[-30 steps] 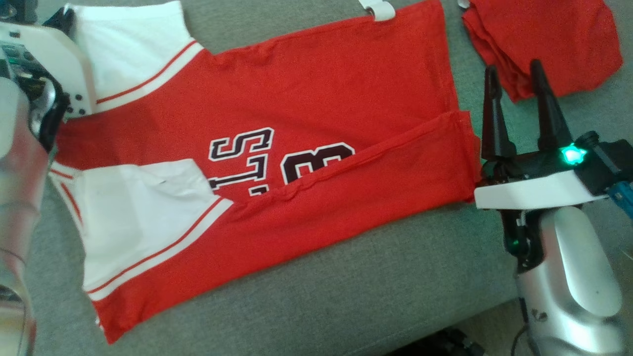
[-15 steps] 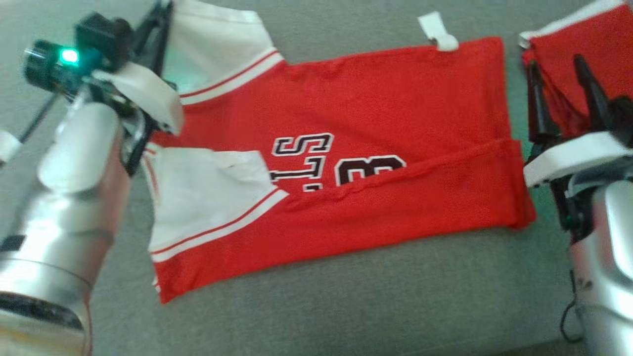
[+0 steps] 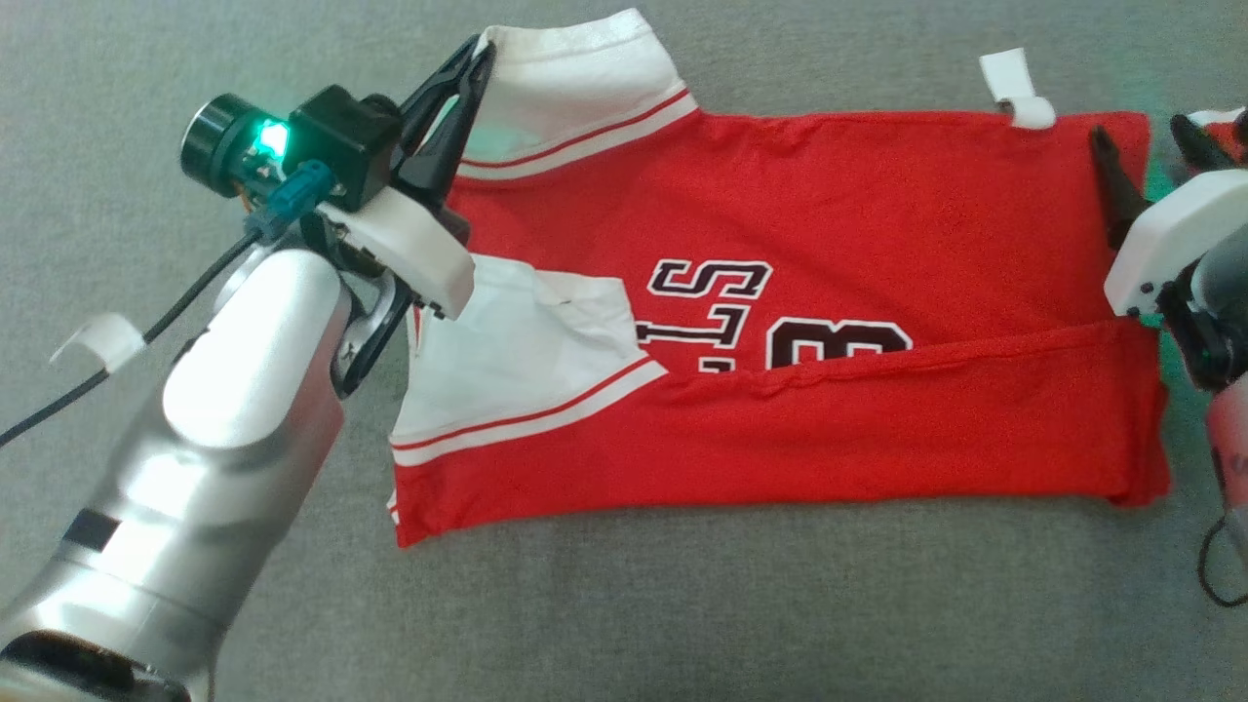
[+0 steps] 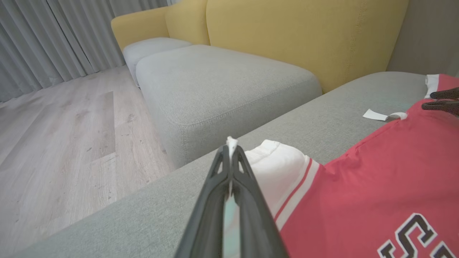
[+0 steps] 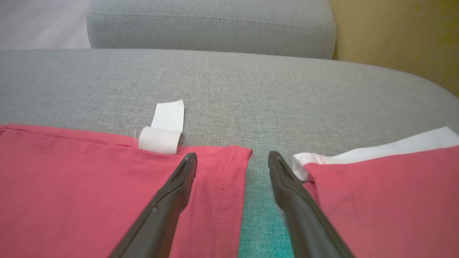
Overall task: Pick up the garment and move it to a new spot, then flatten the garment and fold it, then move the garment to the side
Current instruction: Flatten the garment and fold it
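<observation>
- Garment (image 3: 829, 244) — a red jersey with white sleeves — lies spread flat, with the grey sofa seat (image 3: 682, 604) under it. Its near long edge is folded up over the lettering and the near sleeve is tucked in, so one lengthwise fold looks done.
- Left claw (image 3: 478, 54) is closed on the outer corner of the garment's far white sleeve (image 3: 585, 78); a scrap of white cloth pokes out between the tips in the left wrist view. I judge it is held there to carry the far side over.
- Right claw (image 5: 233, 157) stands wide open, gripping nothing, at the garment's far hem corner. One finger is over the red cloth and the other is past its edge (toward a second red garment (image 5: 376, 200) just beside it). It is probably lined up to pinch that corner so both ends lift together.
- White care label sticks out at the garment's far edge, near that corner — sewn into the side seam.
</observation>
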